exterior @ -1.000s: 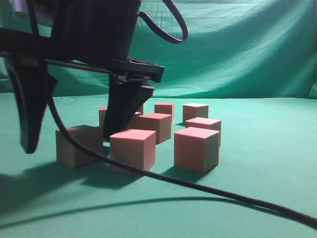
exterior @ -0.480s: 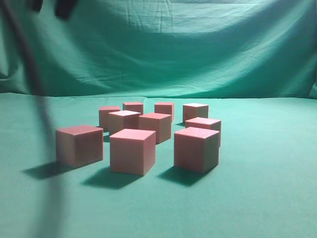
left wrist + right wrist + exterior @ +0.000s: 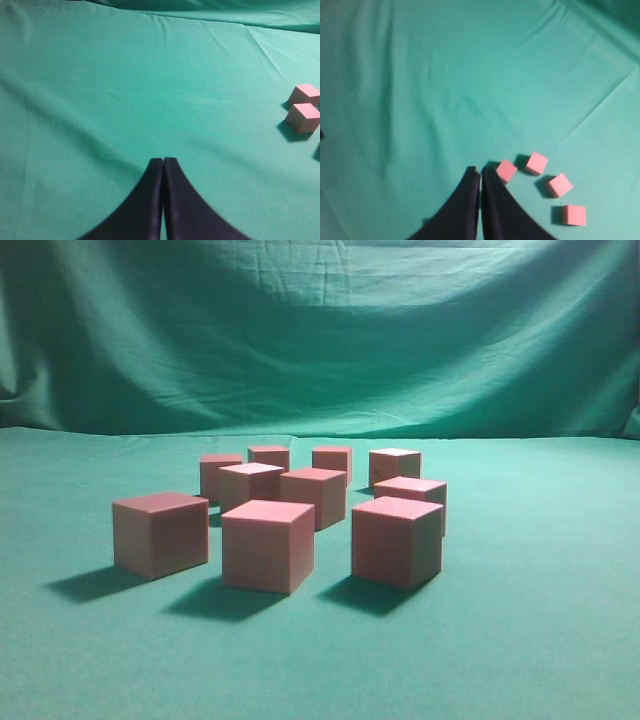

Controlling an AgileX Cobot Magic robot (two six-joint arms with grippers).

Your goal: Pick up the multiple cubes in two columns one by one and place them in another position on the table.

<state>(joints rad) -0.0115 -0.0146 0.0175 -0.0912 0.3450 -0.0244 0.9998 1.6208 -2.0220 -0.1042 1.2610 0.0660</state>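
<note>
Cubes (image 3: pixel 268 544) are what we are handling, but we are starting with the biggest thing in sight: the table (image 3: pixel 530 640), a wide spread of green cloth that is filling the lower half of the exterior view and showing soft creases in both wrist views. Behind its far edge, a draped green backdrop (image 3: pixel 400 330) is hanging in loose folds.

On the table, toward the middle and nearer the far edge than the near one, ten cubes are sitting in a loose cluster, none stacked. Three are standing in a front row, with the leftmost (image 3: pixel 161 533) set a little apart from its neighbour, and the rightmost (image 3: pixel 397 540) just in front of another cube (image 3: pixel 411 497). The remaining ones are trailing back toward the far edge, some overlapping in our line of sight, so we cannot tell whether they are touching.

From above, we are keeping the left gripper (image 3: pixel 163 162) high over bare cloth with its two dark fingers pressed together and nothing between them; two cubes are showing near the right edge of that view. We are holding the right gripper (image 3: pixel 480 172) the same way, fingers together and empty, with four cubes lying in an arc just beside its tip in that view.
</note>
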